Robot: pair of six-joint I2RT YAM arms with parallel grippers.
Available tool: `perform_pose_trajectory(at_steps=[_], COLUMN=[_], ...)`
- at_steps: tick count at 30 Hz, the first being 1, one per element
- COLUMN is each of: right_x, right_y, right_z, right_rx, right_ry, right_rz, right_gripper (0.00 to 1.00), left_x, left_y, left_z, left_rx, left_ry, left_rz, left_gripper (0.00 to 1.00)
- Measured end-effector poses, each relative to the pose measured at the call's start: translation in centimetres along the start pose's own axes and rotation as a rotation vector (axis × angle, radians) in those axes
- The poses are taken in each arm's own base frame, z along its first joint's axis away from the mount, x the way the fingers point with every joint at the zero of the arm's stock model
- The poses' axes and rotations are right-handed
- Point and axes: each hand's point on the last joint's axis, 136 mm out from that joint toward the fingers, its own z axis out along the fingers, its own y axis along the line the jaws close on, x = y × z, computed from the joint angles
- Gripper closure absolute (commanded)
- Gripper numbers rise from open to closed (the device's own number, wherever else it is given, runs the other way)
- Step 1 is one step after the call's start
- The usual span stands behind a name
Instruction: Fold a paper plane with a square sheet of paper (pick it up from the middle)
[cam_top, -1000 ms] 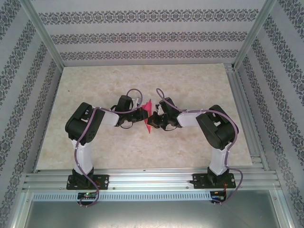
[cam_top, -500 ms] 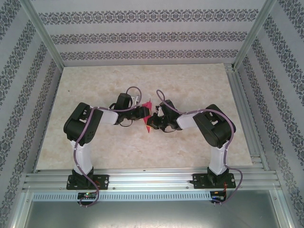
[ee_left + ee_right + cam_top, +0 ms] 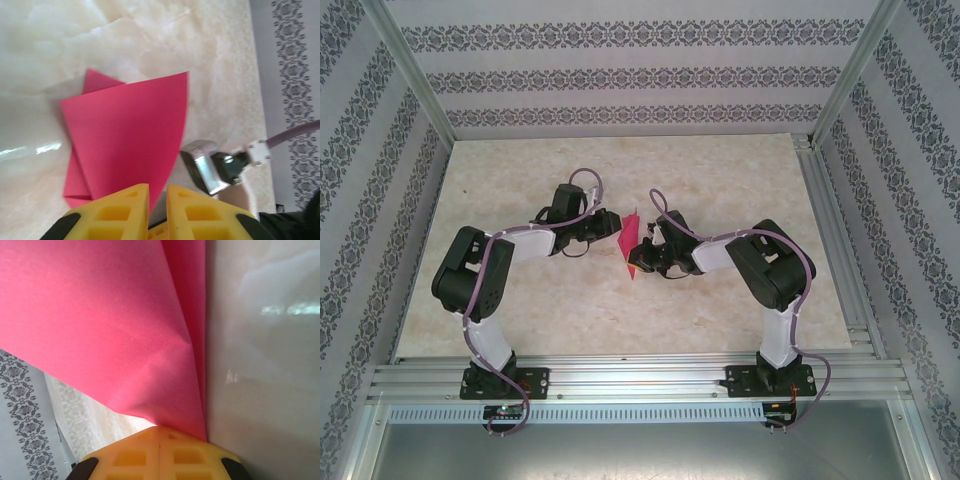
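The pink sheet of paper (image 3: 628,245), folded into layers, is held on edge above the table's middle. My right gripper (image 3: 645,247) pinches it from the right. In the right wrist view the yellow fingers (image 3: 159,429) meet with no gap and the sheet of paper (image 3: 110,330) fans out from their tips. My left gripper (image 3: 612,226) is close against the sheet's left side. In the left wrist view the sheet of paper (image 3: 130,135) hangs in front, and its lower edge runs down behind the fingertips of the left gripper (image 3: 158,187), whose jaws stand slightly apart.
The beige marble tabletop (image 3: 720,180) has free room beyond and between the arms. Patterned walls and a metal frame (image 3: 845,250) enclose it. A metal connector and grey cable of the right arm (image 3: 212,167) sit just right of the sheet.
The left arm's elbow has swung left and its gripper has shifted slightly back and left of the sheet; its jaws widened, then narrowed again. The right gripper keeps its hold.
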Motion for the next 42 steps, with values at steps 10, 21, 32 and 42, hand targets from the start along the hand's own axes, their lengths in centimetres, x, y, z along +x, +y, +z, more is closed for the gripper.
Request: perform_pose_trajectory(at_steps=[10,21,32,42], right_x=[0.0,0.0,0.0,0.0], right_y=[0.0,0.0,0.0,0.0], right_z=[0.0,0.0,0.0,0.0], right_rx=[0.000,0.002,0.003,0.007], right_ry=[0.000,0.001,0.002,0.003], right_rz=[0.000,0.001,0.002,0.003], right_gripper=[0.98,0.98,0.99,0.99], left_x=[-1.5,0.8,1.4,2.6], left_y=[-3.7,-3.1,-2.9,0.5], left_z=[0.7,3.2,3.9,5.4], left_rx=[0.146,0.179,0.101,-0.002], left_ry=[0.039,0.153,0.189,0.233], left_rz=[-0.014,-0.073,-0.048,-0.083], left_gripper=[0.86,0.81,0.81,0.81])
